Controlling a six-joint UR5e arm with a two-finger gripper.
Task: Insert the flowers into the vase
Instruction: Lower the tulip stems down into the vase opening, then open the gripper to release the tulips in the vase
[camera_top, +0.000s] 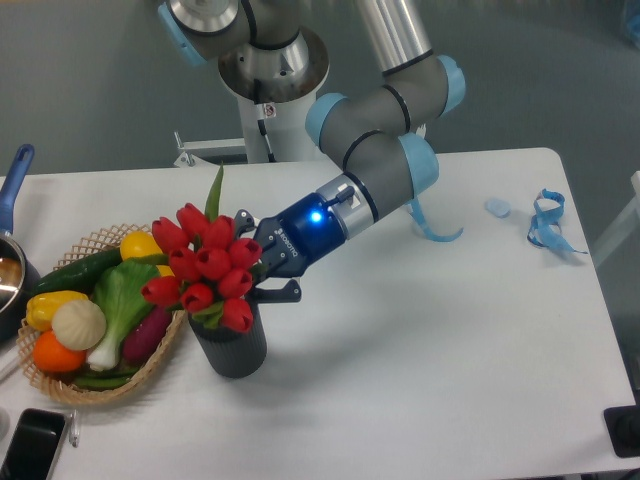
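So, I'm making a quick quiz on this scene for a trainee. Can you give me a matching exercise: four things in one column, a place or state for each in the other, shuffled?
Things:
1. flowers
2. vase
3. wicker basket
4. blue ribbon

Places or states:
A. lying alone near the table's right edge
B. holding toy vegetables, at the left
C. red heads bunched right over the vase's mouth, beside the gripper
D. dark, ribbed, standing just right of the basket

Pairs: 1-C, 2-D, 3-B, 4-A
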